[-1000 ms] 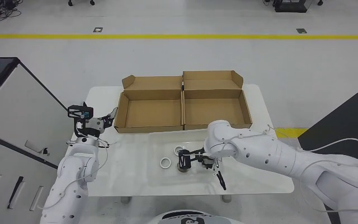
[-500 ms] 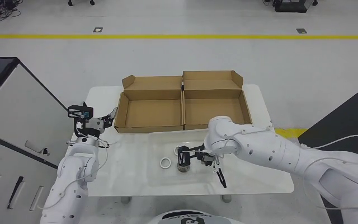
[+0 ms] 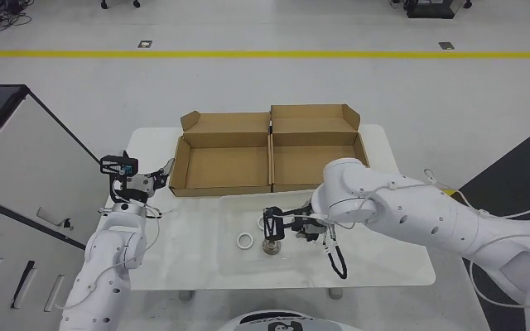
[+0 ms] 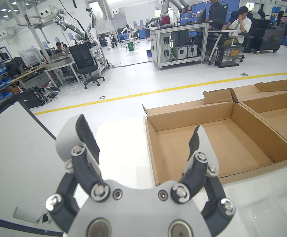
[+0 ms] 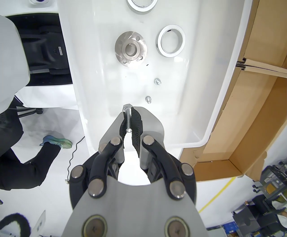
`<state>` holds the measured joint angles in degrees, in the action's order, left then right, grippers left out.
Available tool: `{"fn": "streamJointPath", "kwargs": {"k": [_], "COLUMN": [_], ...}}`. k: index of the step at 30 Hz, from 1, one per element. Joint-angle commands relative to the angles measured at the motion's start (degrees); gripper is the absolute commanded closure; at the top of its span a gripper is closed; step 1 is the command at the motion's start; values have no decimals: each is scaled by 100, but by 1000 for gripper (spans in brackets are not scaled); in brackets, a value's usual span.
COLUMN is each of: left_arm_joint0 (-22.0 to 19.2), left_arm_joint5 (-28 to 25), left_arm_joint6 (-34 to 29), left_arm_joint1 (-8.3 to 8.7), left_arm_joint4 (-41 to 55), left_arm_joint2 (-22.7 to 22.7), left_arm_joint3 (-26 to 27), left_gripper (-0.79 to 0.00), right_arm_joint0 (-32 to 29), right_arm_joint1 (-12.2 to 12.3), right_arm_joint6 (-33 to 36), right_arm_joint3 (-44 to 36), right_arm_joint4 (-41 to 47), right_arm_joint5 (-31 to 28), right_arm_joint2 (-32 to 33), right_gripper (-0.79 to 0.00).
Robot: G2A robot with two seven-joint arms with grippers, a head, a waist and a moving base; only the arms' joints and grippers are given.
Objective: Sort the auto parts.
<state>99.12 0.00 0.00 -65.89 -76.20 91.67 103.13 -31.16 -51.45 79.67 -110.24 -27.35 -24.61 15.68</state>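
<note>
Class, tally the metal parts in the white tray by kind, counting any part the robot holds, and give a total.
Rings: 2
Flanged disc: 1
Small loose bolts: 2
Bolt held in the right pincer: 1
Total: 6

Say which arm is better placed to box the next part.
Right, probably: the right tool is shut on a bolt over the white tray; the left tool hangs open and empty by the left box.

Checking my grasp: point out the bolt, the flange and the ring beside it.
bolt point(image 5: 128, 120): right wrist view, threaded shank.
flange point(image 5: 131, 49): right wrist view, centre hub.
ring point(image 5: 170, 54): right wrist view, metal rim.
</note>
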Motion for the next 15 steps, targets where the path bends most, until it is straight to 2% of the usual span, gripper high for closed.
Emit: {"fn": "streamJointPath", "kwargs": {"k": [1, 6, 9, 15], "left_arm_joint0": [0, 0, 0, 0], "left_arm_joint5": [0, 0, 0, 0], "left_arm_joint6": [0, 0, 0, 0], "left_arm_joint1": [0, 0, 0, 0], "left_arm_joint4": [0, 0, 0, 0], "left_arm_joint2": [0, 0, 0, 0], "left_arm_joint3": [0, 0, 0, 0], "left_gripper": [-785, -785, -785, -785], "right_arm_joint0": [0, 0, -50, -270], "right_arm_joint1": [-2, -2, 33, 380], "right_arm_joint6": [-1, -1, -313, -817], "right_arm_joint3": [2, 2, 98, 551], "right_arm_joint4": [-3, -3, 30, 1100], "right_arm_joint5": [0, 0, 117, -20], "right_arm_joint2": [-2, -2, 174, 1039], "right_gripper": [0, 0, 0, 0]}}
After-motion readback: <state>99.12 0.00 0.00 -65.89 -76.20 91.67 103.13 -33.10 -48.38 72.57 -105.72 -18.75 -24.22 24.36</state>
